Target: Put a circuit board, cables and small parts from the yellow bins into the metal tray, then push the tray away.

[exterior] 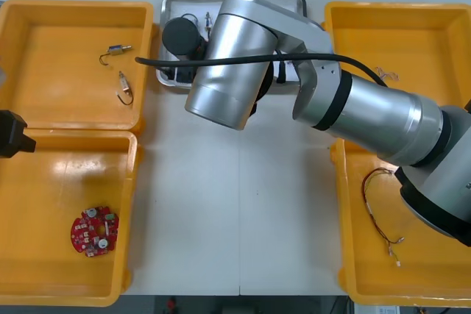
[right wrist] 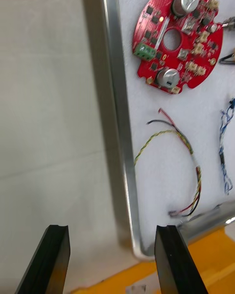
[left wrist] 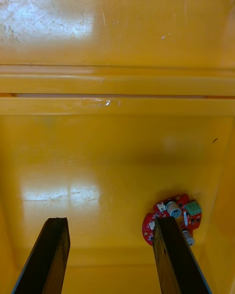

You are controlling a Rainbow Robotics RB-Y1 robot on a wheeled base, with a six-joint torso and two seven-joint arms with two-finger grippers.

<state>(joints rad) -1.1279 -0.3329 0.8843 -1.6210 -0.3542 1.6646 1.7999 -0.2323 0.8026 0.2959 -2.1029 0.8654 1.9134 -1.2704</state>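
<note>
Front view: right arm reaches across the table to the near-right part of the metal tray, which sits at the far edge btw the yellow bins. Left gripper is parked at the left side, over the seam btw the two left bins. Small metal parts lie in the far left bin, a second circuit board in the near left bin, and a spare red-and-yellow cable in the near right bin.

Right wrist view: right gripper has its fingers spread wide w/ nothing held. The tray's rim runs up btw them. On the white inside lie the circuit board, a red-and-yellow cable and a blue-and-white cable.

Left wrist view: left gripper's fingers are apart and empty above the bin floor, w/ the second circuit board just beside one finger.

Handling: tray looks loaded, so the push is prob. what's left. It's stiff thin metal, likely light and slick on the table, so it should slide easily. Contents are loose and light and may shift if jolted. Best contact is low on the near rim, nearer its middle. A corner push could spin it.
</note>
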